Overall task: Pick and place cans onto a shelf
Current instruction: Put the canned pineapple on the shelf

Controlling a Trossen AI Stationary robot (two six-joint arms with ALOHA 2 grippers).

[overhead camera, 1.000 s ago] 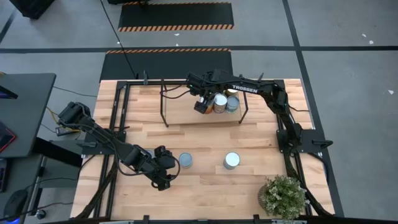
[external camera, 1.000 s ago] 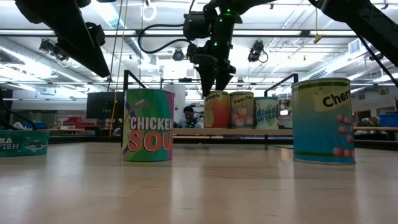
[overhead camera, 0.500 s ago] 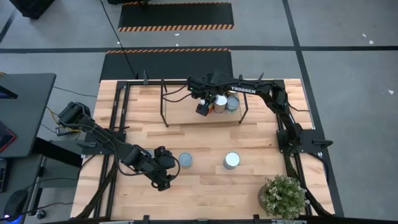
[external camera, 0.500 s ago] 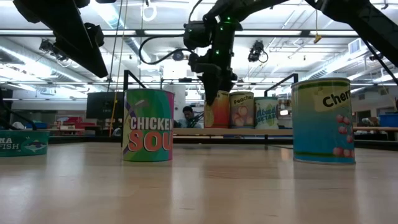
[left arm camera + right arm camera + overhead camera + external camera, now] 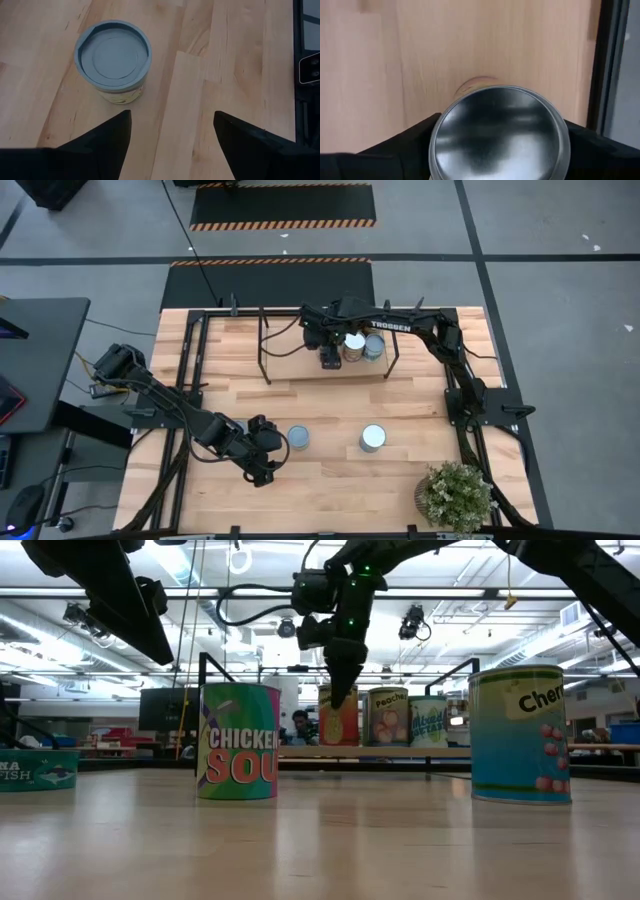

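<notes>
My right gripper (image 5: 330,360) is over the shelf (image 5: 290,366), shut on a silver-topped can (image 5: 499,131) that shows in the low view (image 5: 330,725) at the left end of a row. Three more cans (image 5: 354,346) (image 5: 374,347) stand on the shelf board beside it. My left gripper (image 5: 263,463) is open and empty above the table's near left, a little short of a blue-grey-topped can (image 5: 113,50) that stands on the tabletop. A white-topped can (image 5: 372,438) stands to that can's right. My right gripper pinches the can's upper side wall (image 5: 436,131) between its two fingers, one on each side of the round top. The fingers (image 5: 340,690) come from above, pointing down. The can is upright, its bottom at the height of the shelf board; whether it rests there I cannot tell.
A bushy potted plant (image 5: 455,495) stands at the table's near right corner. The shelf's black rod legs (image 5: 262,345) rise around the board. A flat teal tin (image 5: 38,769) lies at the far left of the low view. The shelf board is bare left of the cans.
My right gripper has shifted a little toward the shelf's near edge and has shut on its can. In the low view the can has drawn slightly left, away from the peach can, staying upright at shelf height. My left arm has kept still.
</notes>
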